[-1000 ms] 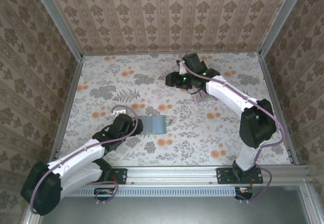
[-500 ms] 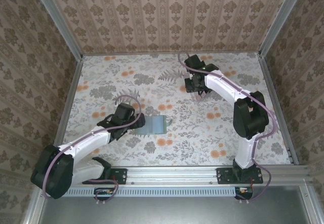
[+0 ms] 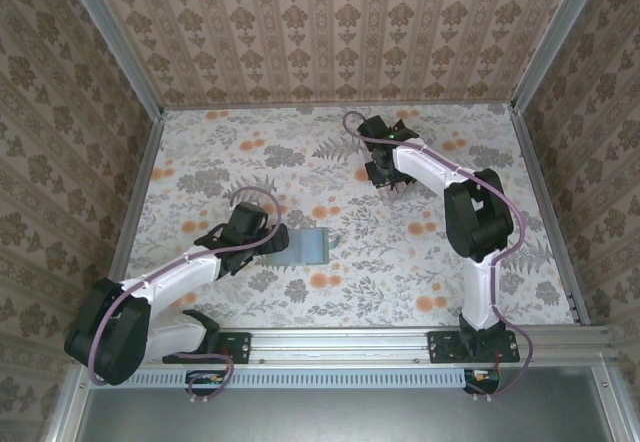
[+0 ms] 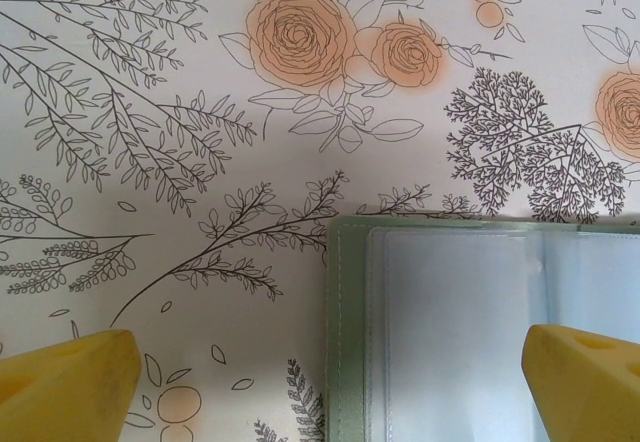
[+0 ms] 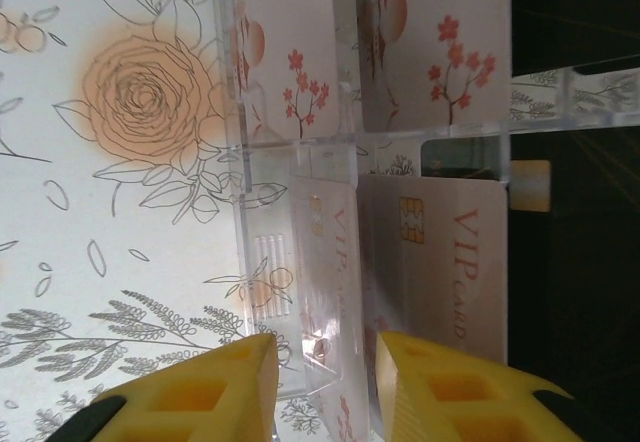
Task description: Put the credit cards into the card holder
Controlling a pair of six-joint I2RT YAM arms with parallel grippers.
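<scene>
**Two pincers, one card lined up**

Several pale pink rectangular credit cards (image 5: 440, 262) stand in a clear plastic rack (image 5: 235, 112), well beyond and to the right of the flat dull-green card holder (image 3: 303, 247), which lies open on the floral surface (image 3: 200, 172). The right pincer (image 5: 325, 382) is the nearer arm to them: one card (image 5: 322, 262) sits between its yellow fingertips (image 5: 190, 397), its long side running straight away from them. The jaws are narrowed close about it; whether the pads bite, I cannot tell. The left pincer (image 4: 325, 377) hangs over the holder's left edge, spread wide, holding nothing.
</scene>
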